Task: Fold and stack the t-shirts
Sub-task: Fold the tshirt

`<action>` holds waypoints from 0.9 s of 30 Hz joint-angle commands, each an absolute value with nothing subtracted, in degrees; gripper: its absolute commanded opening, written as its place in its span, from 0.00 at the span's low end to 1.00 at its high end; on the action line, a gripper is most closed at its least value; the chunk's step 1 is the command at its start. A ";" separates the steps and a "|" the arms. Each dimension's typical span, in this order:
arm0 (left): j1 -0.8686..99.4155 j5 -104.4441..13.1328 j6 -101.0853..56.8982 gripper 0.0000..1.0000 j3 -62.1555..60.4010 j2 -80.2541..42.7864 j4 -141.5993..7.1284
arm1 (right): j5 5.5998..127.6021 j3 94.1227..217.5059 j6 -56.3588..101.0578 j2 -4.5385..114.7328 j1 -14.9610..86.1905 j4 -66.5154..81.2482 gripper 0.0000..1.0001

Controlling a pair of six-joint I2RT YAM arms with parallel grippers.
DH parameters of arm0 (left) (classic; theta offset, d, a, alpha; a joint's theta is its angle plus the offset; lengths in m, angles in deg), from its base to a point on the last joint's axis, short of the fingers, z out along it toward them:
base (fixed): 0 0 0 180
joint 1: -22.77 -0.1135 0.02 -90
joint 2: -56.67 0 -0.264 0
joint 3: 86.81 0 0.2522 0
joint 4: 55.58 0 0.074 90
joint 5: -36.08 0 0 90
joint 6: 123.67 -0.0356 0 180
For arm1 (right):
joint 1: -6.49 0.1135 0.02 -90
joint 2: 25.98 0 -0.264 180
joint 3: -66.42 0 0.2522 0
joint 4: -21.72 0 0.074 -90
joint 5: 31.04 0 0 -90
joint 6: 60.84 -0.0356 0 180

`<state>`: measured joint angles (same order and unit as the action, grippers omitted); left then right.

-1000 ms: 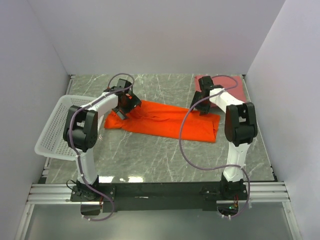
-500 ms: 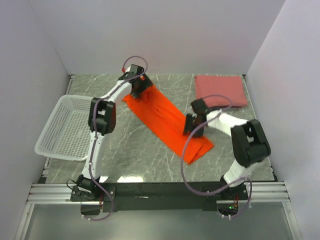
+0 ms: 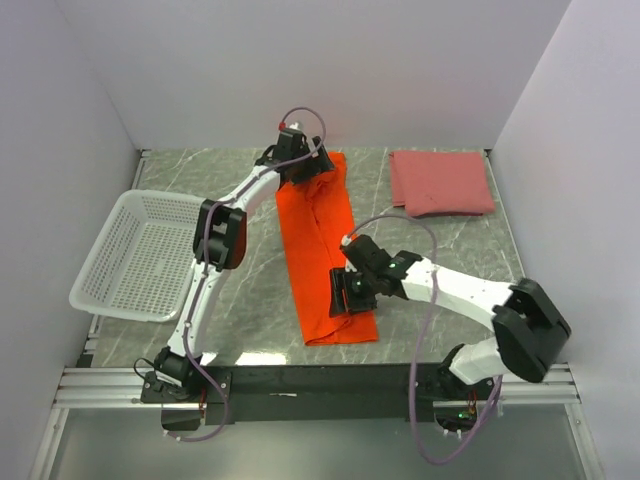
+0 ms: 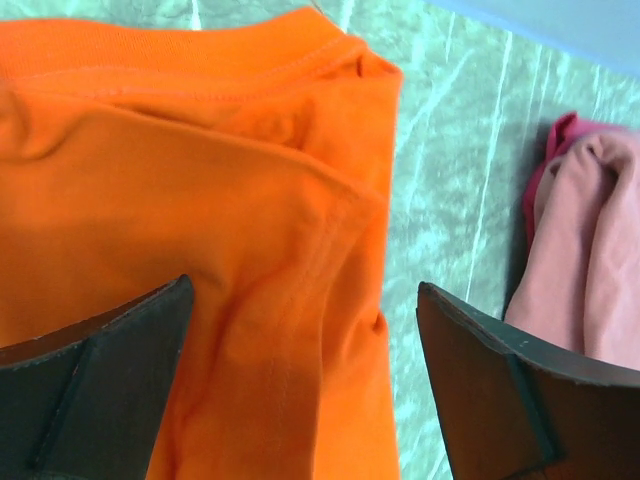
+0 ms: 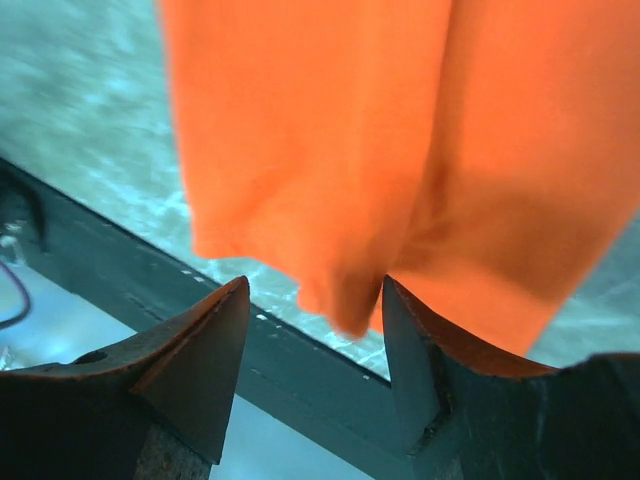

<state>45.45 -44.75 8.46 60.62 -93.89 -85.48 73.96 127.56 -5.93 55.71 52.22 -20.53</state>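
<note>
The bright orange t-shirt (image 3: 318,240) lies as a long folded strip from the back of the table to its front edge. My left gripper (image 3: 298,165) hovers over its far end, and in the left wrist view it (image 4: 303,285) is open, its fingers well apart above the orange cloth (image 4: 200,150). My right gripper (image 3: 345,297) is at the near end. In the right wrist view it (image 5: 315,282) is open, with a lobe of the shirt's hem (image 5: 330,130) hanging by its right finger. The dusty pink t-shirt (image 3: 440,182) lies folded at the back right, and its edge (image 4: 590,250) shows in the left wrist view.
A white mesh basket (image 3: 150,250) stands on the left of the table. The black frame rail (image 3: 320,375) runs along the near edge, just below the shirt's hem. White walls close in the back and both sides.
The orange strip has swung from lying left to right to lying back to front. My left gripper went to the back of the table; my right gripper came toward the near edge.
</note>
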 commanded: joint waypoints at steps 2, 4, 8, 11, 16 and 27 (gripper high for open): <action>47.12 -46.70 1.50 0.99 61.33 -78.72 -87.60 | 70.65 130.63 -6.16 47.15 51.06 -22.79 0.64; 48.61 -47.67 1.04 0.99 57.76 -73.78 -91.73 | 69.51 130.19 -6.78 44.43 49.74 -24.72 0.64; 52.12 -53.73 4.80 0.99 37.83 -53.79 -99.99 | 69.06 125.29 -8.10 40.29 42.11 -29.47 0.65; 56.95 -58.92 10.68 0.99 13.68 -38.06 -98.53 | 72.14 120.46 -7.40 36.69 37.79 -29.92 0.64; 66.88 -54.45 21.24 0.99 -17.70 -20.60 -94.83 | 75.39 115.96 -5.73 34.75 36.72 -30.01 0.64; 80.17 -49.00 35.58 0.87 -34.19 -18.12 -90.44 | 76.98 109.72 -6.78 35.18 36.72 -24.74 0.58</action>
<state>80.09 -50.23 31.41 -34.13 -17.59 -95.64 75.89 111.01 -6.80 35.12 37.03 -27.68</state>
